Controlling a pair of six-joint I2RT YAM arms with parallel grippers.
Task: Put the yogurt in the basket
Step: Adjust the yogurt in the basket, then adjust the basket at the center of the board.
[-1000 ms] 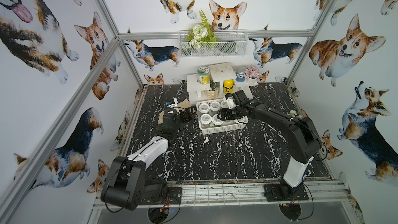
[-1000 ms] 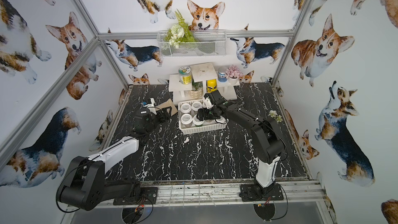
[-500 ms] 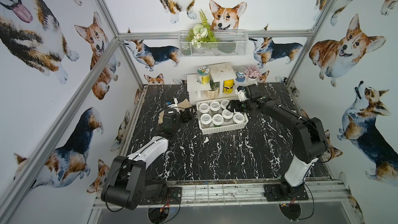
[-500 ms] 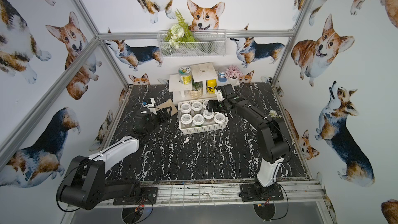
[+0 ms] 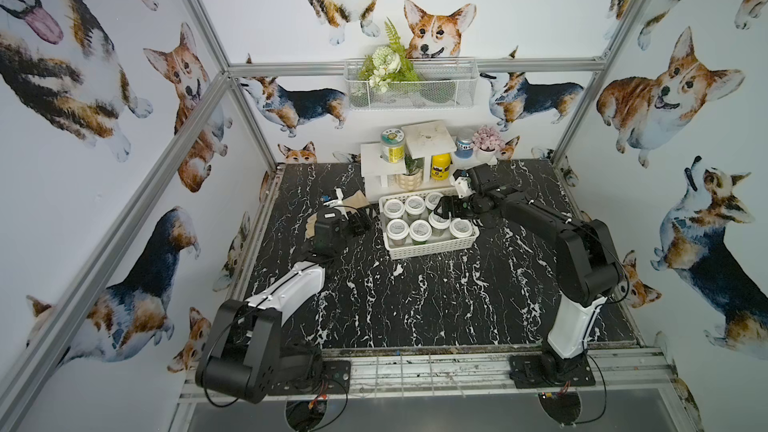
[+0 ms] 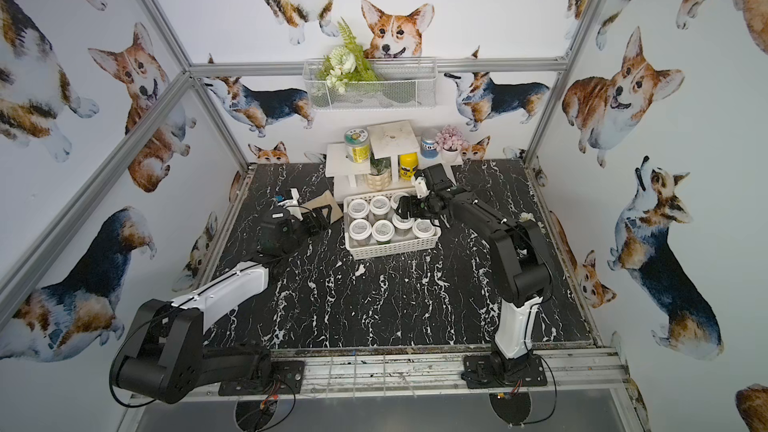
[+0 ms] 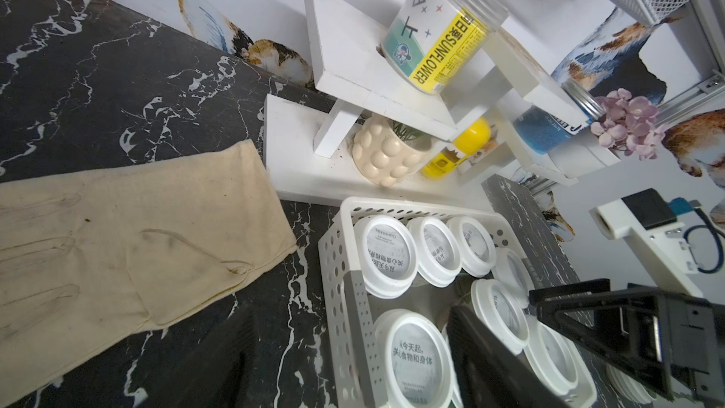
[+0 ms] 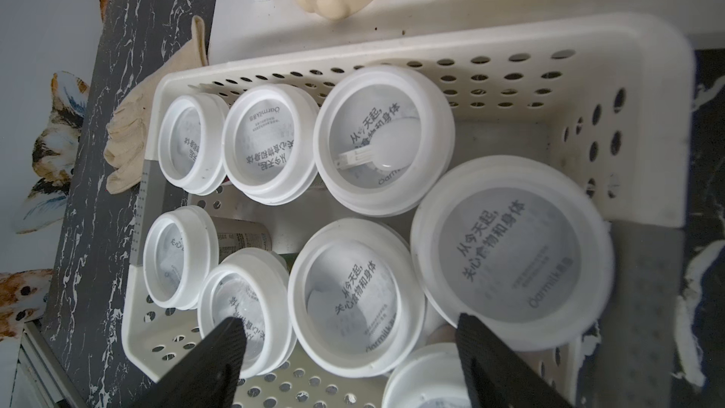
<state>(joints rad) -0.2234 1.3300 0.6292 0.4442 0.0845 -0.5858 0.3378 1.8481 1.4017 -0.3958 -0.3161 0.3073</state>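
Several yogurt jars (image 5: 394, 207) with white printed lids stand in two rows inside the white perforated basket (image 5: 432, 249) at the back of the table. My right gripper (image 5: 441, 211) hangs over the basket's right half. In the right wrist view it (image 8: 349, 317) is open, its black fingers (image 8: 219, 359) wide apart above a lid (image 8: 357, 292), gripping nothing. My left gripper (image 5: 363, 223) sits low just left of the basket. In the left wrist view it (image 7: 349, 308) is open, with the basket's end wall (image 7: 337, 268) and a jar (image 7: 416, 359) showing between the fingers.
A beige glove (image 7: 137, 249) lies on the table left of the basket. Right behind the basket stands a white tiered shelf (image 5: 382, 160) with a taller labelled jar (image 5: 392, 145), a yellow bottle (image 5: 440, 166) and a cream pot (image 5: 409, 180). A wire basket (image 5: 409, 89) hangs on the back wall.
My right gripper was over the basket a second ago, drew back to the back right, and is still about there now. The left arm has not moved.
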